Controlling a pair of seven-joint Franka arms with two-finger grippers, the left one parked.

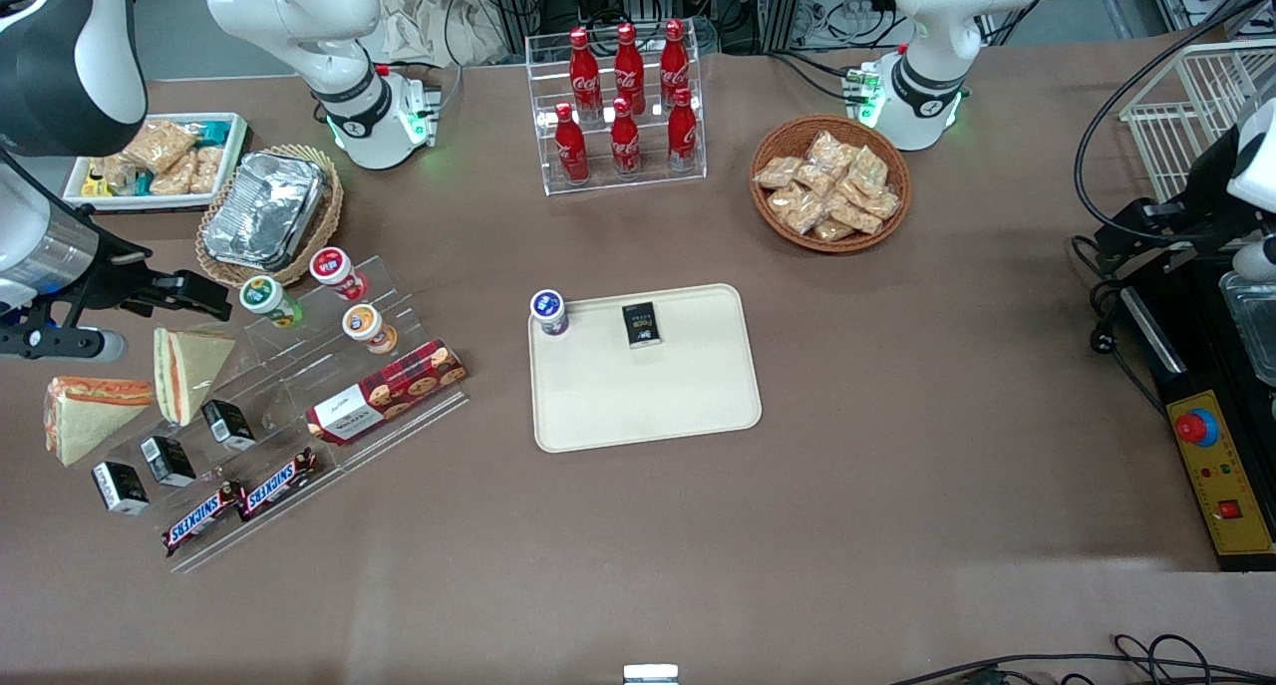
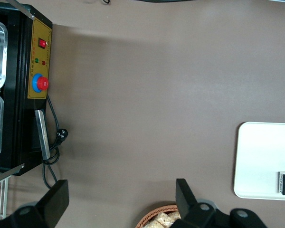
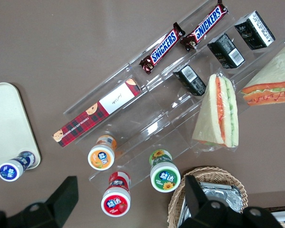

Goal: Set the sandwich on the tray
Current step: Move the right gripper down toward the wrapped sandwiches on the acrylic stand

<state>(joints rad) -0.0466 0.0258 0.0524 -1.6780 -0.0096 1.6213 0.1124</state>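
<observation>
Tool (image 3: 128,199) fingers apart, empty, above the yogurt cups (image 3: 165,176). Sandwich (image 3: 217,113) on clear rack just ahead of it. "SNICKERS" bars (image 3: 162,45) farther out. Tray (image 1: 648,386) well off sideways on tabletop (image 1: 897,466).

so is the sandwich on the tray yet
Off. The sandwich lies by the clear stand, apart from the tray; the open tool hovers above the stand's cups.

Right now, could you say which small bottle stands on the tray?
The blue-capped bottle, on the tray; the others stand on the rack, near the open gripper.
</observation>
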